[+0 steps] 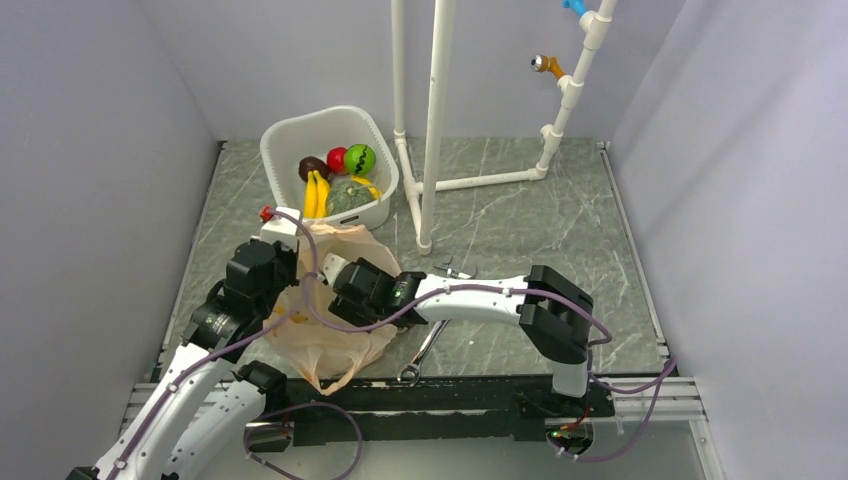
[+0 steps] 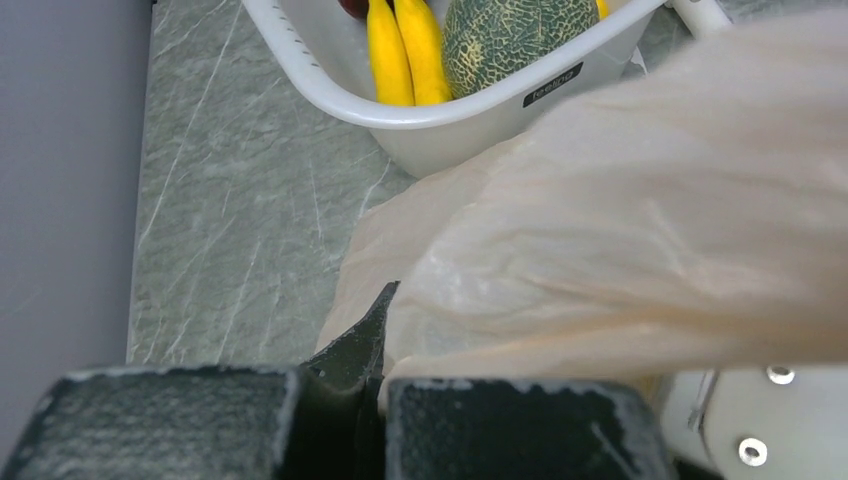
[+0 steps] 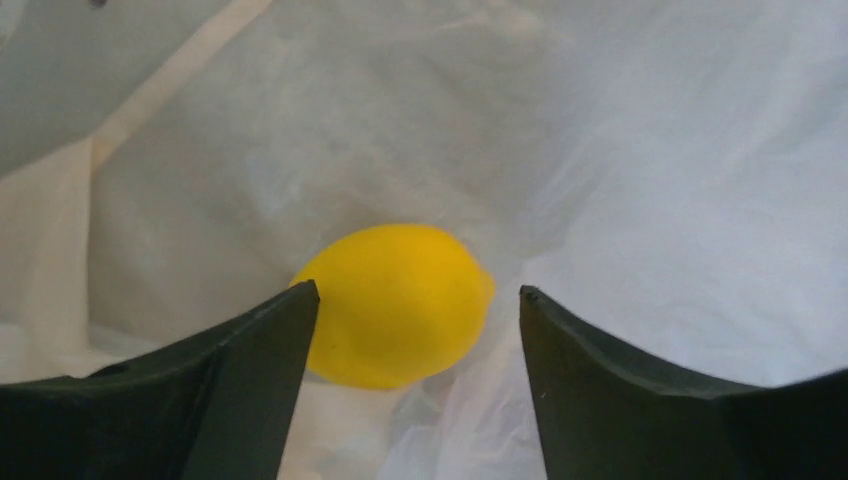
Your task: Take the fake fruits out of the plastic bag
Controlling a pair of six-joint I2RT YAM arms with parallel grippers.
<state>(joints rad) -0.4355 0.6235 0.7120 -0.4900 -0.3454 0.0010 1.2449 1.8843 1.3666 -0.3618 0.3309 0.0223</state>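
Note:
The beige plastic bag (image 1: pixel 325 330) lies at the near left of the table. My left gripper (image 1: pixel 283 232) is shut on the bag's rim (image 2: pixel 560 250) and holds it up. My right gripper (image 3: pixel 415 300) is open inside the bag, its jaws on either side of a yellow-orange ball (image 3: pixel 395 300) that lies on the bag's bottom. From above, the right gripper (image 1: pixel 335 275) is in the bag's mouth and the ball is hidden. The banana bunch (image 1: pixel 316 192), the dark-green squash piece (image 1: pixel 348 197) and the striped green ball (image 1: pixel 360 158) lie in the white tub (image 1: pixel 290 135).
The tub also holds a red ball (image 1: pixel 337 158) and a dark maroon fruit (image 1: pixel 312 166); it stands just behind the bag and shows in the left wrist view (image 2: pixel 420 115). A wrench (image 1: pixel 425 350) lies near the front edge. A white pipe frame (image 1: pixel 435 120) stands behind.

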